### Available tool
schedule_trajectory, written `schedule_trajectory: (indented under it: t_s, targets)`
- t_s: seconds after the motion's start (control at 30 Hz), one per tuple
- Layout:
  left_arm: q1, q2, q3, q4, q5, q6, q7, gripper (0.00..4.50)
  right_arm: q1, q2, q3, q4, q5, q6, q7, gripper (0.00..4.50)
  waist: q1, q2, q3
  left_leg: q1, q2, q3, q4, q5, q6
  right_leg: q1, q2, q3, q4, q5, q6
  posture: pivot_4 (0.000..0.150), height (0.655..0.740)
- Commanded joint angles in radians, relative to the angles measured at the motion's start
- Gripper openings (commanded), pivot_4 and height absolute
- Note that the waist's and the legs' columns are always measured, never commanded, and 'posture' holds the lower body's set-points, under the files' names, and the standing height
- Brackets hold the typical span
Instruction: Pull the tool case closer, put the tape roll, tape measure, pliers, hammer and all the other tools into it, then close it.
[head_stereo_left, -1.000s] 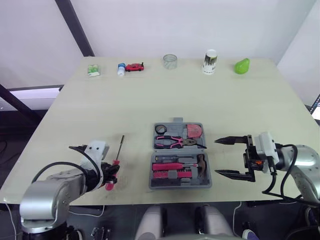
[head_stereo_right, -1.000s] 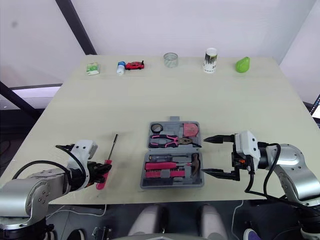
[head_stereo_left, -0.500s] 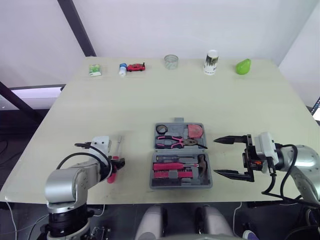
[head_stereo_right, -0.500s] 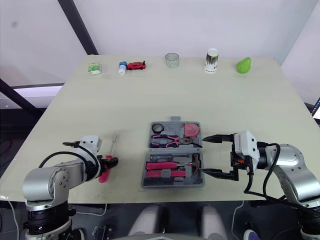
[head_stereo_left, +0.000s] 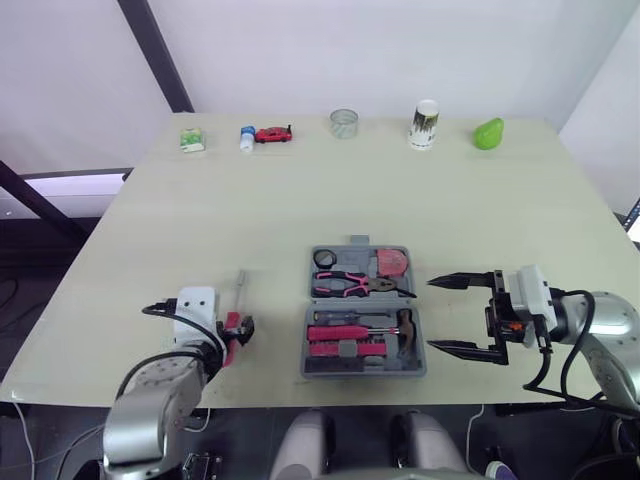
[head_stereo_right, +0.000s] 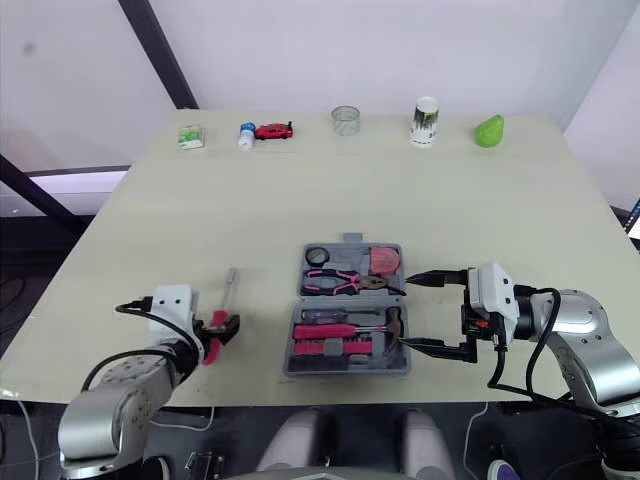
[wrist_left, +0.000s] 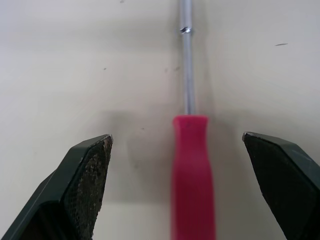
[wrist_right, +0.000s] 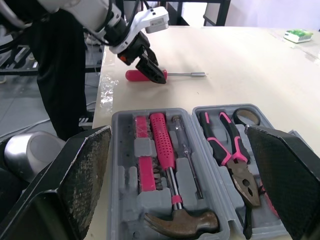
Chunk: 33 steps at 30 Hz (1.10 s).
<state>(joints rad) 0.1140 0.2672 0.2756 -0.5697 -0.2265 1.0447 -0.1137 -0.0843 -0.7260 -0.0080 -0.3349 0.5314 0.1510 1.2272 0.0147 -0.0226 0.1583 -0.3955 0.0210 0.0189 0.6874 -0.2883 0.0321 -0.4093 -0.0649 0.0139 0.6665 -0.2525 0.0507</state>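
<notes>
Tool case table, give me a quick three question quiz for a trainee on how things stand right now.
1. True or false: the tool case is shut.
2. Which tool lies outside the case, between the fingers of the left pincer? A wrench, B screwdriver, C saw.
3. Short answer: is the right pincer, beside the case, open or shut?

Key: 1 false, the case lies open with tools in it. 2 B. 3 open.
</notes>
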Motion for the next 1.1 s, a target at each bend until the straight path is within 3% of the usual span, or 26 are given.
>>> schedule_trajectory:
  t_s: [0.03,0.2,0.53,0.63,0.83,0.87,1.1]
  targets:
    - [0.036,-0.039,-0.034,0.049,0.029,-0.205,-0.006,4.46,-0.008,-0.001,-0.007,-0.014,0.006,-0.009,0.002,4.50,0.000,0.000,0.000,0.000,0.000,0.000,0.000,0.000,0.000,0.000,0.000,0.000,0.000,0.000,0.000,0.150,0.7400]
    - [0.079,-0.060,-0.056,0.148,0.067,-0.389,-0.002,4.46,-0.010,-0.001,-0.007,-0.012,0.001,-0.013,0.002,4.50,-0.002,0.000,0.000,0.000,0.000,0.000,0.000,0.000,0.001,0.000,0.001,-0.001,-0.001,0.000,0.000,0.150,0.7400]
    - [0.113,-0.079,-0.043,0.202,0.055,-0.455,-0.014,4.46,-0.003,0.001,-0.012,-0.012,-0.007,-0.021,0.000,4.50,-0.001,0.003,-0.002,0.000,0.000,0.000,0.000,-0.001,0.001,0.000,0.006,-0.004,-0.001,0.000,0.000,0.150,0.7400]
    - [0.117,-0.082,-0.045,0.203,0.050,-0.452,-0.020,3.65,0.001,0.002,-0.013,-0.009,-0.010,-0.026,0.002,4.50,-0.001,0.004,-0.002,0.000,0.000,0.001,0.000,0.000,0.001,0.000,0.007,-0.004,-0.001,0.000,0.000,0.150,0.7400]
    - [0.127,-0.086,-0.048,0.200,0.047,-0.444,-0.023,0.83,0.010,0.005,-0.014,0.001,-0.015,-0.042,0.008,4.50,-0.002,0.006,-0.003,0.000,0.000,0.001,0.000,-0.001,0.001,0.000,0.008,-0.004,-0.001,0.000,0.000,0.150,0.7400]
    - [0.127,-0.085,-0.049,0.200,0.047,-0.444,-0.023,0.55,0.010,0.006,-0.014,0.003,-0.016,-0.044,0.009,4.50,-0.002,0.006,-0.003,0.000,0.000,0.001,0.000,-0.001,0.001,0.000,0.008,-0.004,-0.001,0.000,0.000,0.150,0.7400]
    - [0.145,-0.069,-0.048,0.187,0.045,-0.454,-0.041,0.58,0.015,0.009,-0.010,0.019,-0.019,-0.065,0.016,4.50,-0.002,0.006,-0.004,0.001,0.000,0.001,0.000,-0.001,0.001,0.000,0.008,-0.003,-0.001,0.000,0.000,0.150,0.7400]
